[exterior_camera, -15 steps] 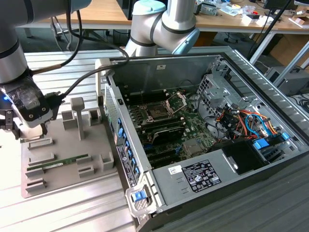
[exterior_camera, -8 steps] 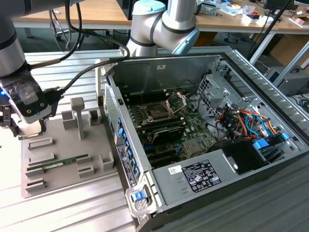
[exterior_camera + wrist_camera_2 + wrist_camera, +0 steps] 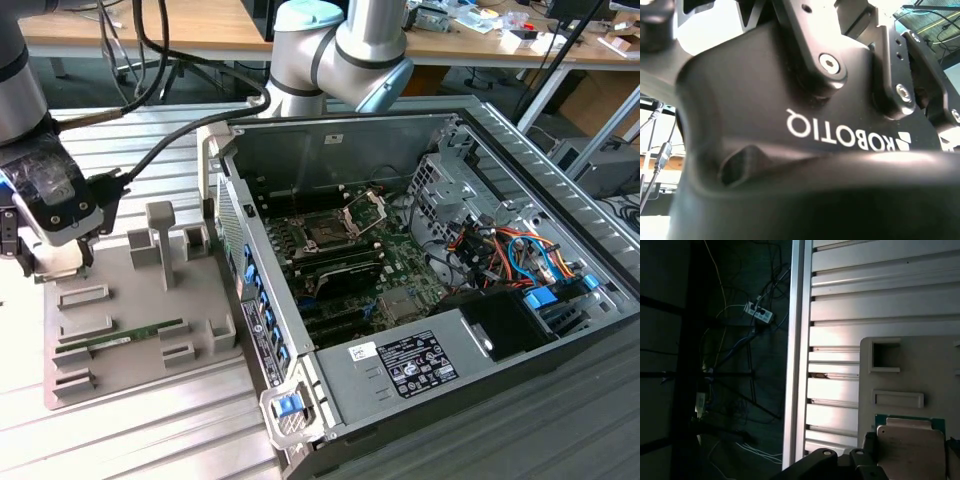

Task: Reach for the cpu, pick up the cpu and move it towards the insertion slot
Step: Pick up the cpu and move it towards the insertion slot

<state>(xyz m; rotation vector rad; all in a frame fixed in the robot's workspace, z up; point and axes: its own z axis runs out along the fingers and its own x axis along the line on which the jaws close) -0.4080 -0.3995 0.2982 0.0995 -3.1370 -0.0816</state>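
Over the grey tray (image 3: 140,290), at about nine o'clock in the exterior view, we see the gripper (image 3: 55,262) raised well clear of the tray surface. It is about half open, but whether it has hold of something we cannot tell. In the first wrist view dark parts of the gripper stand just beside the cpu (image 3: 910,450), which is flat, with its silvery top upward and a thin green border along one edge. The green memory stick (image 3: 120,340) lies on the same tray, toward five o'clock from the gripper. The tray rests on the ribbed metal table (image 3: 150,440). Toward three o'clock from the gripper stands the open computer case (image 3: 330,140). Inside it, on the motherboard, the insertion slot (image 3: 325,233) is well apart from the cpu, with its metal frame (image 3: 366,208) lifted up.
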